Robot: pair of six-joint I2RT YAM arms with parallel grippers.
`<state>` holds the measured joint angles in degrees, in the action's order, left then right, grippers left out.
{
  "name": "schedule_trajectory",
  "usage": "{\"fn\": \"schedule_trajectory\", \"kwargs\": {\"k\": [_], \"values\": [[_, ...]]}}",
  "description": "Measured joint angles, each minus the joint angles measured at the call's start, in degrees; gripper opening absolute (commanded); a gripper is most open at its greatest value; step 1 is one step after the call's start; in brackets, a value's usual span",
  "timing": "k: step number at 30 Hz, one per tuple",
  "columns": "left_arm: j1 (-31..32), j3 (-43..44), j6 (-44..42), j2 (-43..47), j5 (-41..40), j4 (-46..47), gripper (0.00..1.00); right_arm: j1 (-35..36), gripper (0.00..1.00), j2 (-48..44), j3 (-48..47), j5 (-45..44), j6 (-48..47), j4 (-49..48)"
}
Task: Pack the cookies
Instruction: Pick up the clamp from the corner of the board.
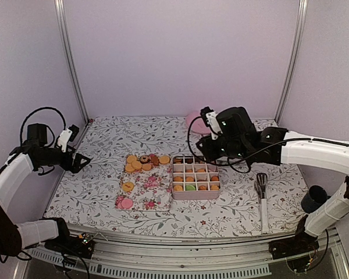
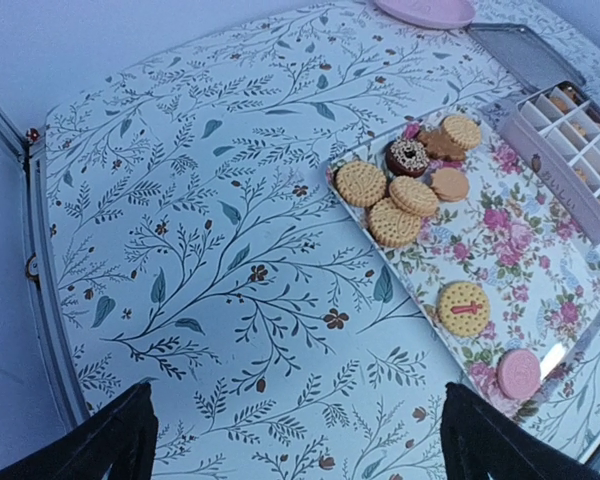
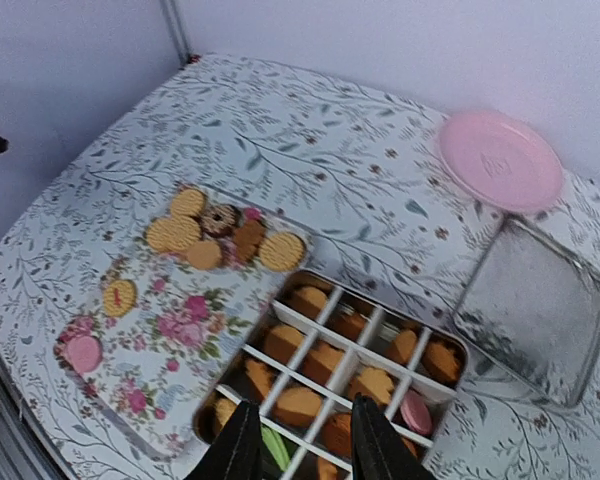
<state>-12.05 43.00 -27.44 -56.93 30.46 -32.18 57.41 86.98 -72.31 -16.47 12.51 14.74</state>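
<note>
A pale rectangular tin (image 1: 196, 196) divided into small compartments sits on the bench (image 1: 104, 145), which is covered in a leaf-print cloth. Most of its compartments already hold small round cookies (image 1: 196, 179), mainly golden-orange, with one green and one pink.

Touching the tin's left side lies a flat rectangular tray with a rose pattern (image 1: 154, 192). At the tray's far end, level with the tin's far-left corner, is a cluster of golden biscuits with a dark brown ring-shaped one (image 2: 410, 158) among them. Towards the near end lie a single golden cookie with a red mark (image 2: 464, 308) and a single pink one (image 2: 519, 374).

The right end effector (image 3: 305, 450) hangs over the near rows of the tin. Its fingers are narrowly parted and nothing is between them. The left end effector (image 2: 300, 455) is well to the left of the tin, off the tray, spread wide and empty.

Beyond the tin's far-right corner an open silver metal lid (image 3: 535, 310) lies flat. A round pink plate (image 3: 500, 160) is further back still. A slim metal utensil (image 1: 261, 192) lies to the right of the tin.
</note>
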Motion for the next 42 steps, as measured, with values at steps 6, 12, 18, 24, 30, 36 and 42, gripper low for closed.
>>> {"fn": "schedule_trajectory", "kwargs": {"k": [6,12,18,24,30,36,42], "values": [[0.0,0.0,0.0,-0.5,0.9,0.0,0.99,-15.1,0.54,-9.7,14.9,-5.2,17.3,14.9],[0.0,0.0,0.0,-0.5,1.0,0.0,0.99,-18.8,0.69,-16.4,24.6,-6.9,29.8,25.0],[0.0,0.0,0.0,-0.9,1.0,0.0,0.99,-18.8,0.72,-17.4,29.0,-5.9,36.9,28.5],[0.0,-0.1,0.0,-0.9,1.0,0.1,0.99,-18.8,0.66,-14.1,33.0,-3.4,40.5,28.8],[0.0,-0.1,0.0,-0.9,1.0,0.1,0.99,-18.8,0.42,-12.9,36.0,-1.1,42.4,27.7],[0.0,-0.1,0.0,-0.9,0.8,0.1,0.99,-18.8,0.21,-11.2,36.3,-0.3,43.0,26.1],[0.0,-0.1,0.0,-0.9,0.7,0.1,0.99,-18.8,0.07,-13.3,35.8,0.0,42.5,27.0]]}}
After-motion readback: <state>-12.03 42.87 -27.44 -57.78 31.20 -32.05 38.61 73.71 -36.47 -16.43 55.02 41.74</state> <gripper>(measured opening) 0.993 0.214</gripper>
